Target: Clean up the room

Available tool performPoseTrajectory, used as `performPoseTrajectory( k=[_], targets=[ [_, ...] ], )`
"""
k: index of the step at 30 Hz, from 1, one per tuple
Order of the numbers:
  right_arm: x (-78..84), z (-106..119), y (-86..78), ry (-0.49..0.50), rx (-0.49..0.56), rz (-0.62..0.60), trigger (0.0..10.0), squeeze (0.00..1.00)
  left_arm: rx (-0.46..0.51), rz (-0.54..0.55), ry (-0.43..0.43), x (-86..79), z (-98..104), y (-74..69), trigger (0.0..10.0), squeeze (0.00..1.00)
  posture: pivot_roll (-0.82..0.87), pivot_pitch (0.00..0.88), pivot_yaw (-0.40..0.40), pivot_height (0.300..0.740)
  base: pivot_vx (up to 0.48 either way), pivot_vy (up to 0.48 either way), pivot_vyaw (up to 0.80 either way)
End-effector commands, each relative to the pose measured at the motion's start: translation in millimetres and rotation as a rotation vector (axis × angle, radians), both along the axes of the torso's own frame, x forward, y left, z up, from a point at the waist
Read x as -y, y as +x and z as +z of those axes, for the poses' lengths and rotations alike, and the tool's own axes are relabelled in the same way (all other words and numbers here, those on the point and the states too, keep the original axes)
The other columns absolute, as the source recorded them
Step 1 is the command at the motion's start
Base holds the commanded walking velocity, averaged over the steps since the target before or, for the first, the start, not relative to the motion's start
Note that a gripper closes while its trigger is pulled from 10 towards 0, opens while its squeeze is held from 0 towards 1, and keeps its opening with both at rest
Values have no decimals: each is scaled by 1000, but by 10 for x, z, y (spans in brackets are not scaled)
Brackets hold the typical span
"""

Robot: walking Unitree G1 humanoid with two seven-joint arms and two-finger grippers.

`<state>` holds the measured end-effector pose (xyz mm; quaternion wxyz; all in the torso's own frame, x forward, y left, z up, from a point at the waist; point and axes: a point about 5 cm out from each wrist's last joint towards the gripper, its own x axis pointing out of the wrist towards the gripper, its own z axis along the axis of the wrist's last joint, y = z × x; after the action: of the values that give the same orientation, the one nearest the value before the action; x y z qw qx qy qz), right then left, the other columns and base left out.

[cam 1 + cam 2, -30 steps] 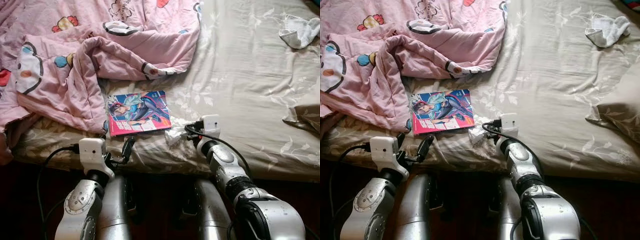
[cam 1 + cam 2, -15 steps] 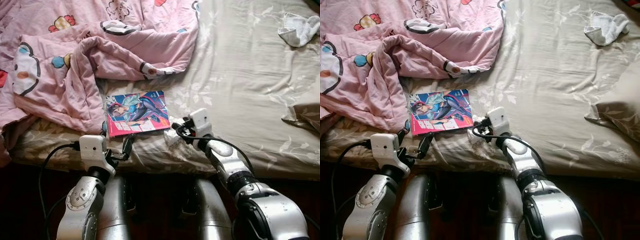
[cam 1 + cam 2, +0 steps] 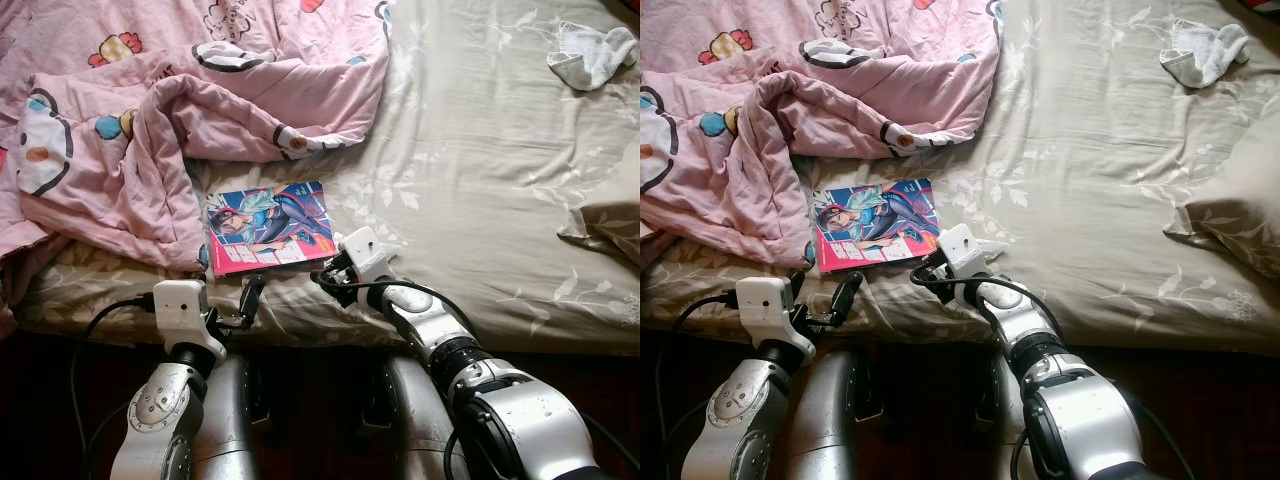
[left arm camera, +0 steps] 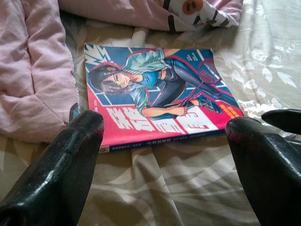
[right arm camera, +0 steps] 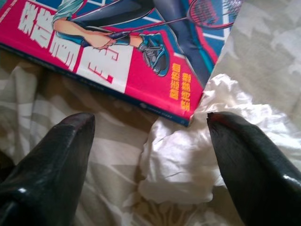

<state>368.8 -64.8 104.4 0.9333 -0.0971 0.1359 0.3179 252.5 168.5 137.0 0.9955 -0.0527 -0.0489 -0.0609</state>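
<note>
A comic book (image 3: 269, 226) lies flat on the bed sheet (image 3: 480, 160), cover up, close to the near edge of the bed. Its long axis runs across the bed, from the robot's left to its right, and it is turned a little, so the right end sits slightly farther from the robot than the left end. The pink spine edge with the title faces the robot. The left end of the book is just short of the pink blanket (image 3: 150, 120), which is bunched up over the left part of the bed.

A crumpled white tissue (image 5: 186, 155) lies on the sheet just at the near right corner of the book and touches that corner.

The right gripper (image 5: 150, 155) is low over the sheet at this corner. Its two black fingers (image 5: 51, 160) are spread apart and grasp nothing; the tissue lies between them, nearer to one finger, and the corner of the book is just beyond the fingertips. In the head view the right wrist (image 3: 362, 255) is beside the book's right end.

The left gripper (image 4: 164, 155) is at the bed edge, in front of the book's near long side. Its fingers are also spread wide and hold nothing; the book lies a little ahead of the fingertips, apart from them, and is wider than the gap between the two.

A white cloth (image 3: 590, 55) lies far away at the right back part of the bed, and a pillow (image 3: 1240, 200) is at the right side.
</note>
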Motion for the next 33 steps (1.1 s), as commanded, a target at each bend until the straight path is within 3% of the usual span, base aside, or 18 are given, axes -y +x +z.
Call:
performPoseTrajectory(
  k=[1, 6, 7, 8, 9, 11, 21, 33],
  targets=[
    [-9, -122, -61, -25, -41, -2, 10000, 1000, -28, 16, -9, -18, -79, -71, 10000, 0, 239, 586, -125, 620, 0, 0, 0],
    [27, -104, -35, -50, -25, -33, 10000, 1000, -30, 22, -15, -8, -90, -84, 10000, 0, 234, 587, -134, 620, 0, 0, 0],
    [48, -115, -34, -74, -24, -40, 10000, 678, -31, 23, -16, -4, -93, -86, 10000, 0, 232, 587, -137, 620, 0, 0, 0],
    [48, -115, -34, -74, -24, -40, 10000, 678, -31, 23, -16, -4, -93, -86, 10000, 0, 232, 587, -137, 620, 0, 0, 0],
    [82, -148, -40, -132, -21, -43, 10000, 0, -33, 25, -18, -3, -97, -91, 10000, 0, 232, 587, -137, 620, 0, 0, 0],
    [101, -180, -54, -185, -12, -28, 10000, 0, -33, 27, -20, 5, -95, -104, 10000, 0, 229, 589, -142, 620, 0, 0, 0],
    [10, -174, -77, -140, -2, -8, 10000, 0, -35, 30, -31, 32, -95, -151, 10000, 0, 233, 611, -142, 620, 0, 0, 0],
    [-14, -222, -93, -246, 25, -25, 10000, 0, -42, 31, -31, 47, -81, -200, 10000, 0, 236, 646, -146, 620, 0, 0, 0]
  ],
)
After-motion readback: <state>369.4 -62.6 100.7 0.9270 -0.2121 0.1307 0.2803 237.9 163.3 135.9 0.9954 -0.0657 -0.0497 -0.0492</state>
